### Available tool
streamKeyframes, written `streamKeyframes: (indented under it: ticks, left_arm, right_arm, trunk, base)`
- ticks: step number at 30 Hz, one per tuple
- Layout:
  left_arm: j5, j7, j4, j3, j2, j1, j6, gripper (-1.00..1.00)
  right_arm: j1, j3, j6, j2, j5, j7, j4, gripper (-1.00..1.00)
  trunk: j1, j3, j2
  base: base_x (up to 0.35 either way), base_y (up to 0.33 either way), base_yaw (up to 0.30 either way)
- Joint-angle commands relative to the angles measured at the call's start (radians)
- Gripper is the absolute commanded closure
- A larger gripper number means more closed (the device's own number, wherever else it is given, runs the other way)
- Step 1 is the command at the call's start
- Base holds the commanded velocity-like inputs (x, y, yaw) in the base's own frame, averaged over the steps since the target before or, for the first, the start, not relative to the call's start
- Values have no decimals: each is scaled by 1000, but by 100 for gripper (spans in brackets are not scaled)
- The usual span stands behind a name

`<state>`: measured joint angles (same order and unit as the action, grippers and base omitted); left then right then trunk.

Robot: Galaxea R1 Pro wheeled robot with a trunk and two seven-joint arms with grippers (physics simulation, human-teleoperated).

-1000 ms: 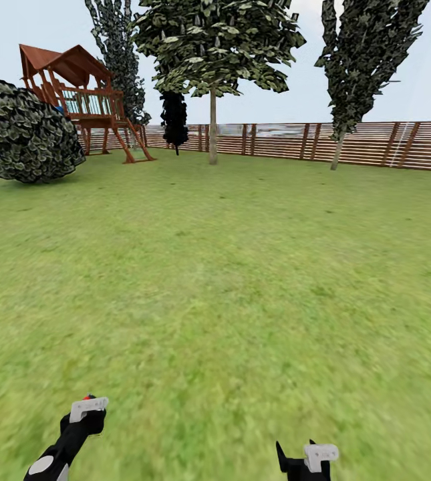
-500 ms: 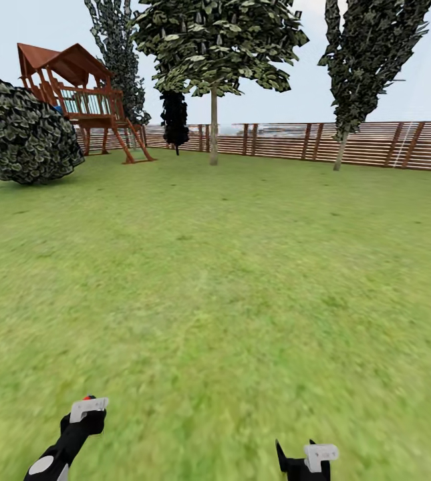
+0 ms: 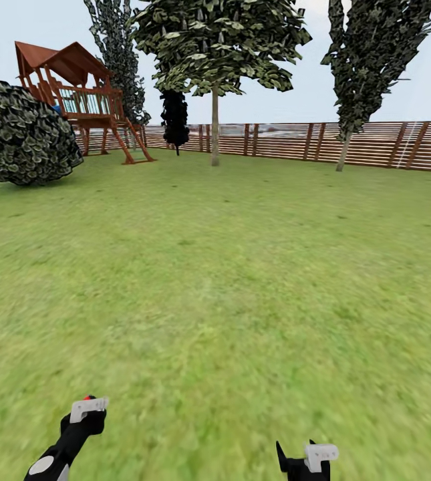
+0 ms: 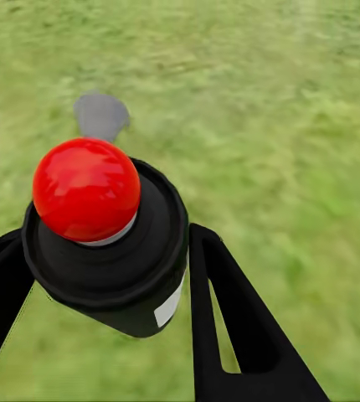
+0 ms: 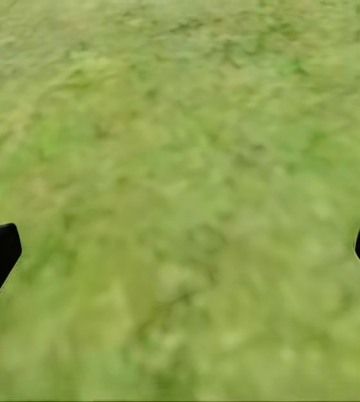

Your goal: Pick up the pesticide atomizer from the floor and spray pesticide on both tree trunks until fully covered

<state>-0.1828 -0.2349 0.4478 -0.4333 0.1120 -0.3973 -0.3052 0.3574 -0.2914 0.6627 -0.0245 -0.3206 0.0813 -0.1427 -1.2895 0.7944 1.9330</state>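
Note:
The pesticide atomizer (image 4: pixel 105 251), a black can with a round red top, sits between the fingers of my left gripper (image 4: pixel 105 243), which is shut on it. In the head view that gripper (image 3: pixel 88 409) is low on the left, with the red top just peeking out. My right gripper (image 3: pixel 307 454) is low on the right; the right wrist view shows it open (image 5: pixel 182 251) over bare grass. Far across the lawn stand two trees with pale trunks, one in the middle (image 3: pixel 214 130) and one to the right (image 3: pixel 343 152), both near the fence.
A slatted brown wooden fence (image 3: pixel 375 143) closes the far side. A big round bush (image 3: pixel 21 133) and a wooden play tower (image 3: pixel 85 100) stand at the far left. A slim black-leaved tree (image 3: pixel 174 120) is beside the middle tree. Open grass (image 3: pixel 228 267) lies between me and the trees.
The whole view has spread slightly outward, with the play tower drifting a little left and the right-hand tree a little right, so the camera moved. Both arms hold the same pose and the atomizer stays gripped.

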Motion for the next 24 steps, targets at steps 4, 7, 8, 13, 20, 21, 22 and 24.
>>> streamKeyframes:
  ticks: [4, 7, 8, 13, 20, 21, 22, 24]
  left_arm:
    - [0, 1, 0, 1, 0, 0, 0, 100]
    - [1, 1, 0, 0, 0, 0, 0, 100]
    - [1, 1, 0, 0, 0, 0, 0, 100]
    - [0, 2, 0, 1, 0, 0, 0, 100]
    - [-1, 2, 0, 1, 0, 0, 0, 100]
    - [-1, 2, 0, 1, 0, 0, 0, 100]
    - [-1, 2, 0, 1, 0, 0, 0, 100]
    - [-1, 2, 0, 1, 0, 0, 0, 100]
  right_arm:
    - [0, 0, 0, 0, 0, 0, 0, -100]
    - [0, 0, 0, 0, 0, 0, 0, -100]
    - [0, 0, 0, 0, 0, 0, 0, -100]
    - [0, 0, 0, 0, 0, 0, 0, -100]
    - [0, 0, 0, 0, 0, 0, 0, -100]
    - [0, 0, 0, 0, 0, 0, 0, -100]
    - [0, 0, 0, 0, 0, 0, 0, -100]
    - [0, 0, 0, 0, 0, 0, 0, -100]
  trunk:
    - [0, 0, 0]
    - [0, 0, 0]
    - [0, 0, 0]
    - [0, 0, 0]
    - [0, -4, 0]
    - [0, -5, 0]
    - [0, -7, 0]
    - [0, -10, 0]
  base:
    - [333, 106, 0]
    - [333, 106, 0]
    - [333, 106, 0]
    - [333, 106, 0]
    - [333, 106, 0]
    - [333, 106, 0]
    - [333, 106, 0]
    - [333, 106, 0]
